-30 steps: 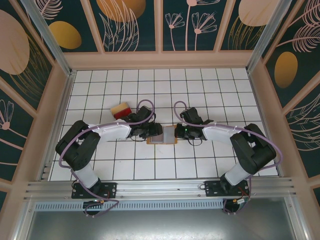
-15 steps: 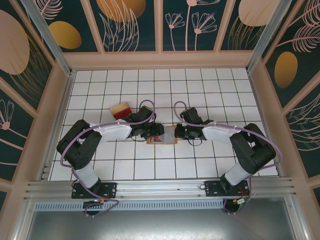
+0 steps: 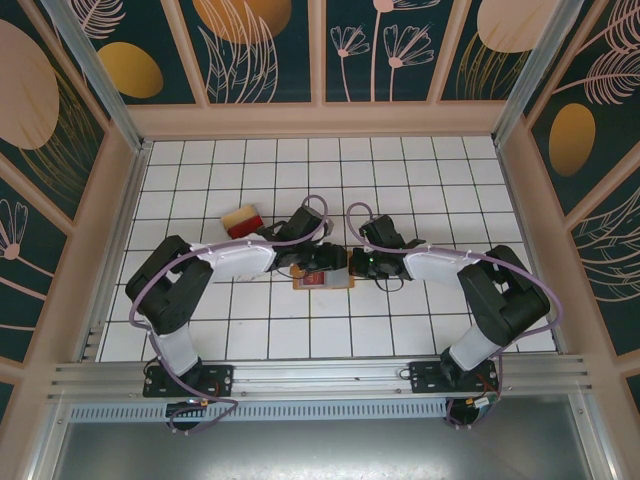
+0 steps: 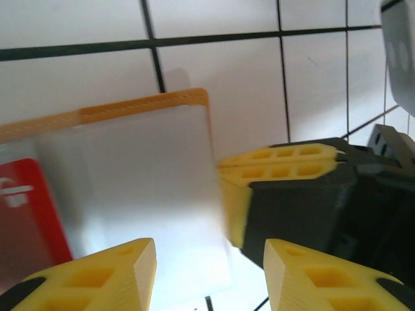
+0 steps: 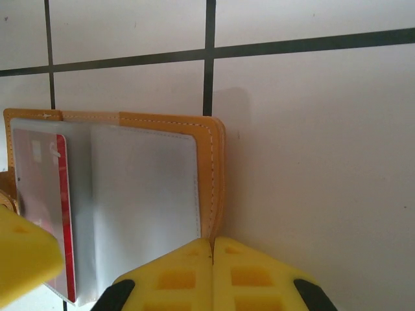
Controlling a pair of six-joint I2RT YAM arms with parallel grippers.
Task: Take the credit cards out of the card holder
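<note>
So, loose cards (image 3: 241, 222): one tan, one red, touching each other, on the white tiled desk (image 3: 420, 180) left of centre, well apart from the holder
left arm (image 3: 235, 262): reaches right across the tiles, with a purple cable (image 3: 318, 203) looping above it
left end effector (image 4: 209, 251): fingers apart with a clear gap, hovering over the holder's grey pocket; in the top view it sits over the holder's upper middle and right part
card holder (image 5: 213, 168): lies open and flat at desk centre, between the two end effectors; orange-brown rim, grey-blue clear pockets
red card (image 5: 40, 207): inside a left-side pocket of the holder, seen through the plastic
right end effector (image 5: 213, 254): fingers pressed together, tips at the holder's right edge; cannot tell if touching it or just above
right arm (image 3: 470, 275): comes in from the right, cable arched over the wrist
in the way: both end effectors crowd the holder in the top view; a left finger (image 5: 19, 259) covers the red card's lower corner in the right wrist view
hidden or unclear: the holder's near edge is behind the fingers in both wrist views; the left wrist view is blurred and the frame cuts off the red card; the print on the card is unreadable; cannot tell if the other pockets hold cards
</note>
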